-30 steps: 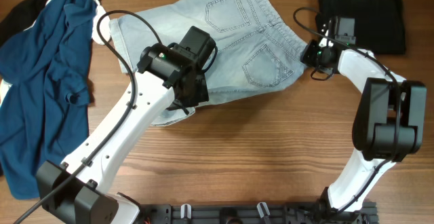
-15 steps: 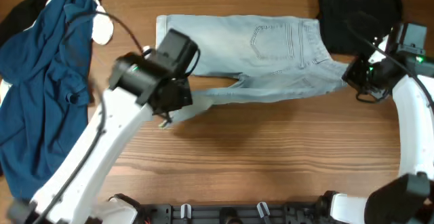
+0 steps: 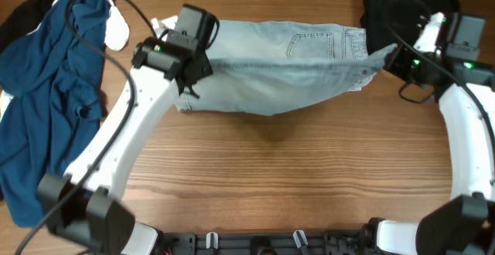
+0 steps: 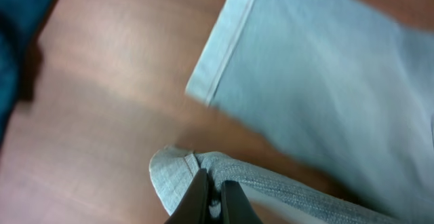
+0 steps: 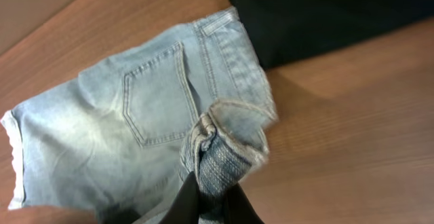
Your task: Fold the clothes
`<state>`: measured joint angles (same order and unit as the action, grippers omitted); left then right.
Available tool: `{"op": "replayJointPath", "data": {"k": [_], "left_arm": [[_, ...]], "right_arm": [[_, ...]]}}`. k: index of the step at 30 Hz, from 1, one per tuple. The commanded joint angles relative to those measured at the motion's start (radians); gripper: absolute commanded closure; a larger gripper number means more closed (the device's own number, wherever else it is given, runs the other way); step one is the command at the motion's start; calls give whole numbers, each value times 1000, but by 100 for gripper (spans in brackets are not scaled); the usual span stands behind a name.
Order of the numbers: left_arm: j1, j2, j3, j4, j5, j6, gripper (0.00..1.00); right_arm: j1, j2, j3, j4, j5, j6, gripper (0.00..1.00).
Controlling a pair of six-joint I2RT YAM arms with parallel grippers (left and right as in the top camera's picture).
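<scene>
Across the back of the surface [image 3: 271, 170], we hold the denim shorts [image 3: 278, 81] stretched mid-fold. Left end effector [image 4: 211, 183] pinches a leg-side edge, right end effector [image 5: 211, 197] pinches bunched denim near the waistband. Next: lay the lifted half down evenly.

Shorts [image 3: 286, 81] no longer flat and angled: near edge lifted, stretched taut between my grippers. My left gripper [image 3: 188, 85] now farther back-left than a second ago. My right gripper [image 3: 390, 56] farther back-right, beside black garment [image 3: 410, 8].
</scene>
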<state>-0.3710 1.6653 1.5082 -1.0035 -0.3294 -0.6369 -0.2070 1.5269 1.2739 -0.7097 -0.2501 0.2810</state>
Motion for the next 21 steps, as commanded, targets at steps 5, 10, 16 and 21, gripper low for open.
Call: {"op": "replayJointPath", "data": {"k": [5,10,16,21], "left_arm": [[105,195,-1,408,-71,121,96],[105,326,-1,656,-53,163,96],[118,426,-1,787,-57,163,96],[145,428,-1,834,-58,163,41]], "right_arm": [[50,262,14,237,69,42,96],[73,417,14,397,69,60,96],[147,520,14,649,71,51,90],[164,521,14,800,117,62,1]]}}
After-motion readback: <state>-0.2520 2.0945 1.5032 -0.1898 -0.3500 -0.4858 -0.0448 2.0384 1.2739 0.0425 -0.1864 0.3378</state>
